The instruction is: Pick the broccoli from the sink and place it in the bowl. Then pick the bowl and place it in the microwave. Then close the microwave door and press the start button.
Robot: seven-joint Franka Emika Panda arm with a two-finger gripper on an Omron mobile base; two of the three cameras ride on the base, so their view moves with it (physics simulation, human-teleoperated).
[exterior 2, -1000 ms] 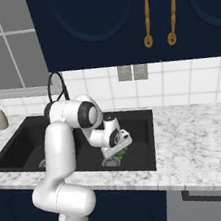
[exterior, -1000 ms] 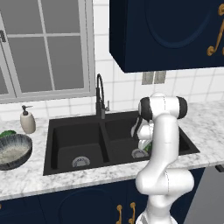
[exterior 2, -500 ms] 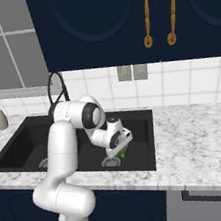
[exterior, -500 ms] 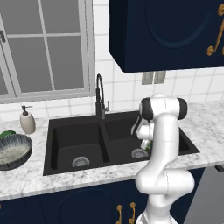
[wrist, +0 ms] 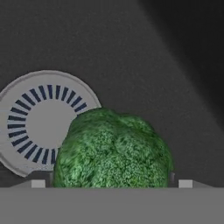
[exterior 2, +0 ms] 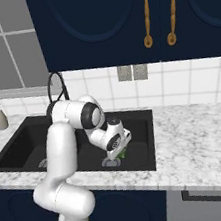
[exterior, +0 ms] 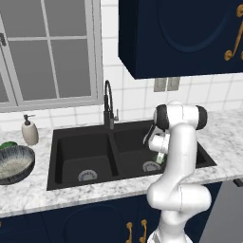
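The tool (wrist: 111,183) stands fully apart, its tips flanking the broccoli (wrist: 113,151), which lies directly ahead, overlapping the steel drain (wrist: 37,118) of the sink (exterior: 85,142)

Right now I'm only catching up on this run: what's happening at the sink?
The white arm is reaching down into the right basin of the black sink with its gripper open over the broccoli. The floret lies on the basin floor beside the round steel drain, between the fingertips but not gripped. The bowl waits on the counter to the left of the sink.
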